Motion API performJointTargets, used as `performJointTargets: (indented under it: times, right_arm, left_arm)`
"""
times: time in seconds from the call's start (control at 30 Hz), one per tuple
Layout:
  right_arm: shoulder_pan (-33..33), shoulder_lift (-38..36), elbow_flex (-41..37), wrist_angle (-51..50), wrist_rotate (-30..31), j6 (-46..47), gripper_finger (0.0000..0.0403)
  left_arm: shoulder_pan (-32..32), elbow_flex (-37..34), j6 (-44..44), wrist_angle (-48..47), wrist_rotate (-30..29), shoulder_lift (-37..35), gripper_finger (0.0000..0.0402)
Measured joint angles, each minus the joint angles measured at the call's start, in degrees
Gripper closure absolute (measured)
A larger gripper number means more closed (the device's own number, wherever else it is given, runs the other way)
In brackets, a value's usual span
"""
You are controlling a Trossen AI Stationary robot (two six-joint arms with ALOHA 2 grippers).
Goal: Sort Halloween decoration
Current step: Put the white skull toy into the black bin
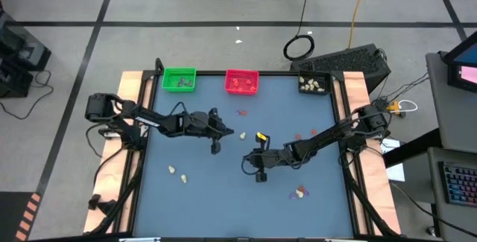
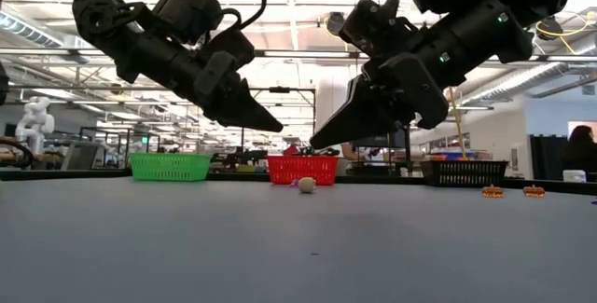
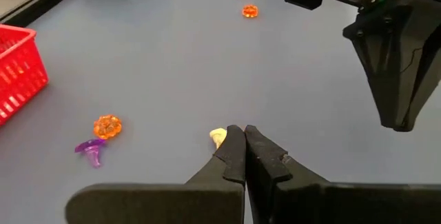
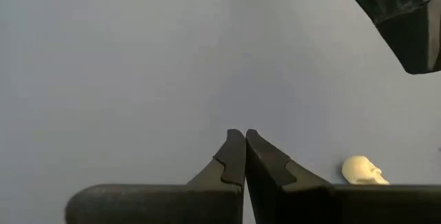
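The Halloween decoration is tiny trinkets scattered on the blue table. A cream one (image 1: 242, 134) (image 2: 306, 185) lies at mid-table between my two grippers. In the left wrist view it (image 3: 218, 137) shows just beside my shut left gripper (image 3: 242, 131) (image 2: 280, 128). An orange trinket (image 3: 107, 125) and a purple one (image 3: 91, 148) lie nearby. My right gripper (image 4: 240, 136) (image 2: 312, 144) is shut too, with the cream trinket (image 4: 364, 170) off to one side. Both grippers slant down toward each other above the table and hold nothing.
A green tray (image 1: 179, 79), a red tray (image 1: 241, 82) and a black tray (image 1: 314, 84) stand along the far edge. More trinkets lie at the near left (image 1: 177, 173), the near right (image 1: 299, 192) and right of centre (image 1: 305, 133).
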Motion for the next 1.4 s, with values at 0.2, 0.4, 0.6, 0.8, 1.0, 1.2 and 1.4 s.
performJointTargets:
  times: [0.2,0.4,0.6,0.8,1.0,1.2,1.4]
  right_arm:
    - [0.00,0.00,0.00,-0.04,0.00,0.03,0.0401]
    - [0.00,0.00,0.00,-0.04,0.02,0.05,0.0401]
    - [-0.02,0.00,0.00,0.10,0.02,0.25,0.0401]
    - [-0.03,0.00,0.00,0.22,0.11,0.70,0.0400]
    - [-0.11,0.00,0.00,0.61,0.28,1.54,0.0364]
    - [-0.91,0.00,0.00,0.66,0.22,2.90,0.0309]
    - [-2.30,0.00,0.00,0.63,0.04,6.01,0.0279]
  left_arm:
    - [0.00,0.00,0.04,-0.21,-0.36,-0.02,0.0402]
    - [0.00,0.00,1.11,-0.62,-0.58,-0.26,0.0402]
    - [0.00,0.04,1.75,-3.93,-1.98,-2.56,0.0401]
    - [0.00,0.04,2.61,-10.11,-3.95,-6.57,0.0402]
    - [0.00,0.04,2.62,-16.94,-4.60,-9.07,0.0402]
    - [0.00,0.04,2.61,-18.93,-4.79,-9.09,0.0401]
    - [0.00,0.04,1.51,-21.68,-7.27,-9.09,0.0402]
